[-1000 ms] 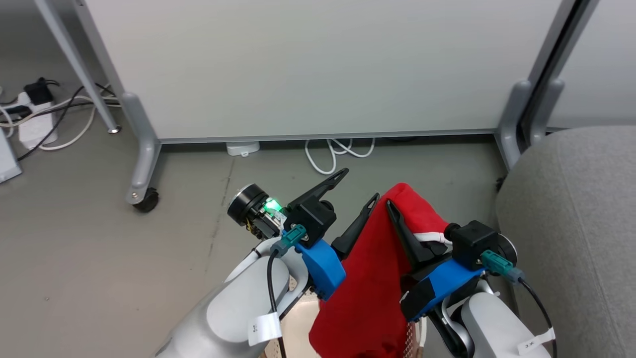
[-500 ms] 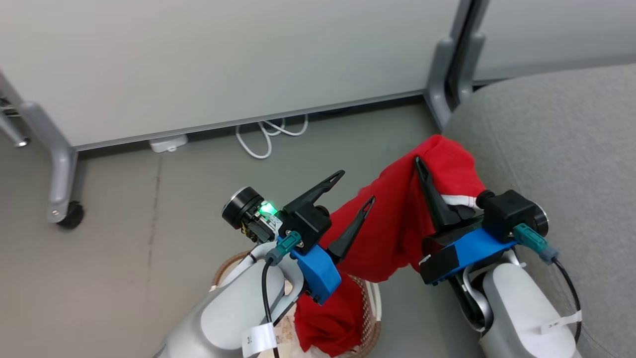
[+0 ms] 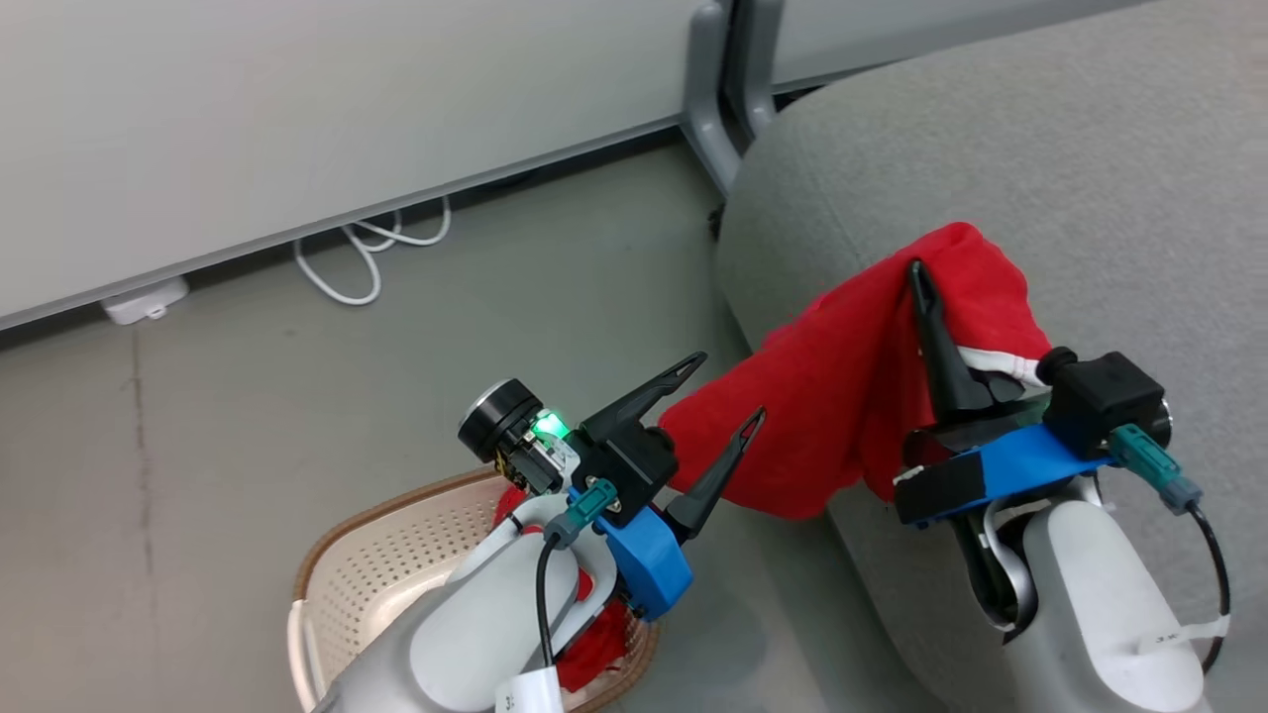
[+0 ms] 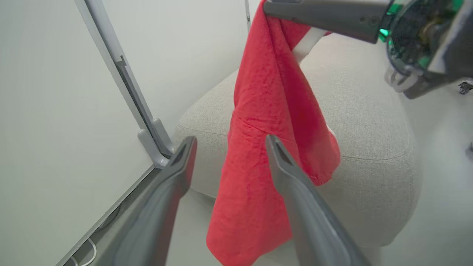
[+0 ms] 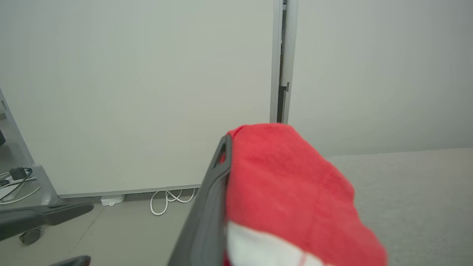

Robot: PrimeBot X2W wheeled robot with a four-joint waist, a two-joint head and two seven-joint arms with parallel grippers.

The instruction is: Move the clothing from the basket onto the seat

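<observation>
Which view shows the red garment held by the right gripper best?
Left wrist view: the garment hangs full length from the right gripper, in front of the seat. Head view has it bunched over that gripper; right wrist view, a close-up of its top fold.

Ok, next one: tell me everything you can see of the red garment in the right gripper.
The red garment is soft, crinkled fabric with a white band near the grip. The right gripper is shut on its bunched top, cloth draped over one finger. The rest hangs limp, a seam across it, lower end free, by the rounded edge of the grey seat. Whether it brushes the seat is unclear.
</observation>
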